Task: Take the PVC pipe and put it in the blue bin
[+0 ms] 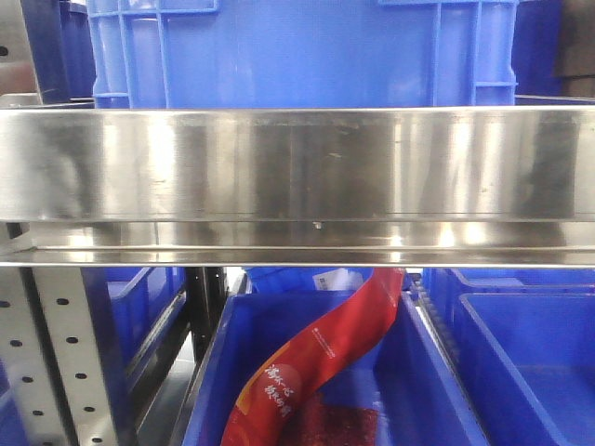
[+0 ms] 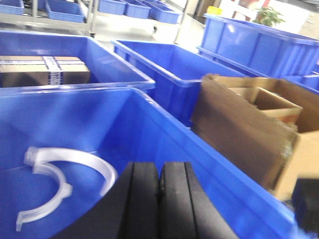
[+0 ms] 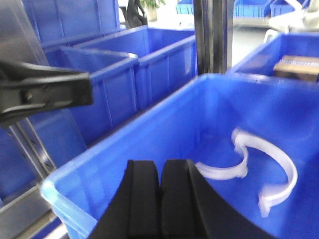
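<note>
Above the blue bin [image 2: 164,144], the left pincer [image 2: 158,199] is hovering, black pads pressed together, empty. Thin white translucent PVC pipe [image 2: 65,184] arcs are lying on its smooth plastic floor. Opposite, the right pincer [image 3: 162,199] is likewise hanging shut, empty.

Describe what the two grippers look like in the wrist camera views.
Both look alike. The left gripper has two matte black fingers with flat inner faces and rounded outer edges, widening toward the camera. The right gripper has the same black paired shape. No cables, markings or labels show on either.
</note>
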